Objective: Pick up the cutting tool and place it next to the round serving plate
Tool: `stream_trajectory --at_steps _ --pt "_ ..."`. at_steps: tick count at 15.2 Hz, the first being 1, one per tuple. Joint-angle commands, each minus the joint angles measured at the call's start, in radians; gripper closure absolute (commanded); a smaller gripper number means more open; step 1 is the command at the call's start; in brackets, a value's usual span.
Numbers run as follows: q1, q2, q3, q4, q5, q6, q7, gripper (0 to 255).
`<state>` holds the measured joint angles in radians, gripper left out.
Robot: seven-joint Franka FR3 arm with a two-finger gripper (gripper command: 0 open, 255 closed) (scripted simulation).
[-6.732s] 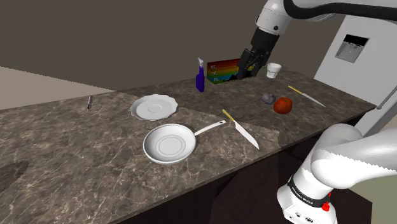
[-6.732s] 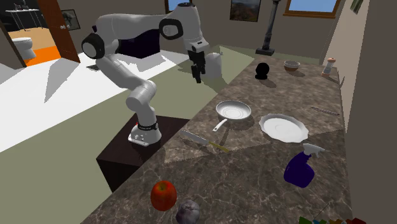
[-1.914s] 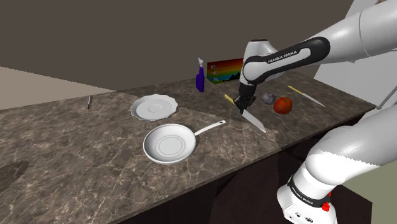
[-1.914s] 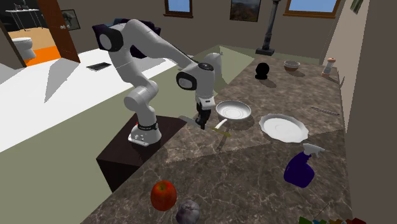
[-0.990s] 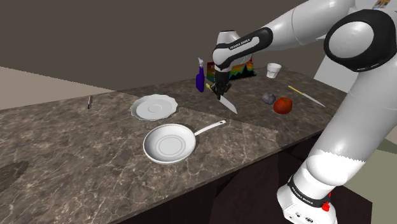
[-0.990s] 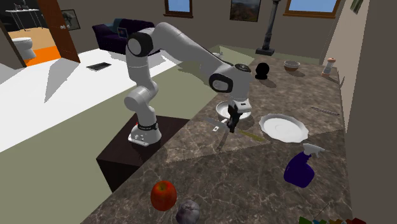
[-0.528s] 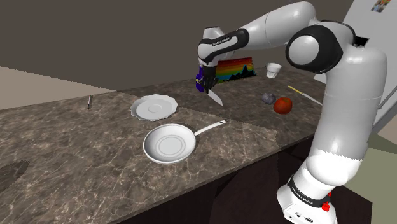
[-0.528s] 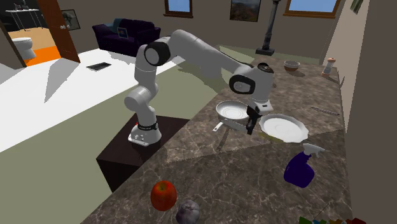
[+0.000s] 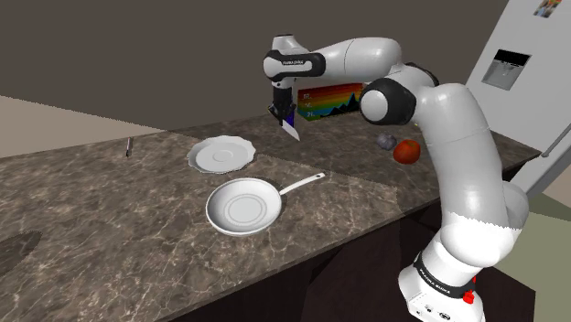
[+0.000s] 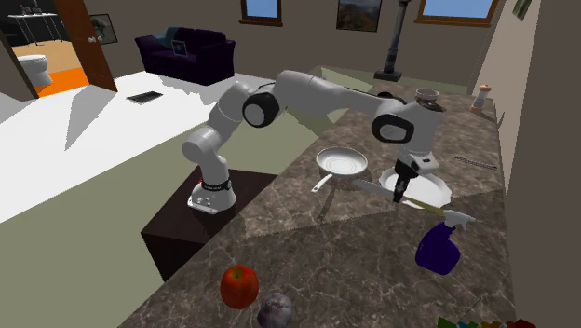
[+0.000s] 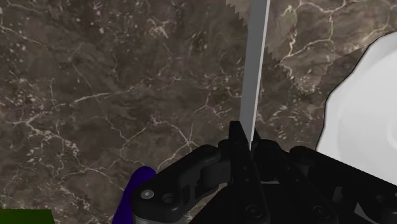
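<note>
One stone-patterned counter (image 9: 110,210) carries one white frying pan (image 9: 243,205), one white round plate (image 9: 220,154), one purple spray bottle (image 10: 438,244) and one red fruit (image 9: 407,151). There are two knives. The gripper (image 9: 285,113) is clamped on one knife where the blade meets the handle. The blade projects forward from between the fingers. The knife is held clear of the counter and casts a shadow on it, just beside the plate's rim, with the spray bottle on its other side.
</note>
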<state>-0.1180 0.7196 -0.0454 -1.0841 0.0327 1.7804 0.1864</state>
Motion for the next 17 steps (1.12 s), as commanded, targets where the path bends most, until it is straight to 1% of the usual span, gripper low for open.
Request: stream_trajectory --at_steps 1,9,17 --pt "-0.001 0.047 0.001 0.061 0.001 -0.013 0.001 255" --pt "0.000 0.060 0.001 -0.025 0.002 0.085 -0.001 255" --pt "0.000 0.091 0.002 -0.080 0.003 0.171 -0.002 255"
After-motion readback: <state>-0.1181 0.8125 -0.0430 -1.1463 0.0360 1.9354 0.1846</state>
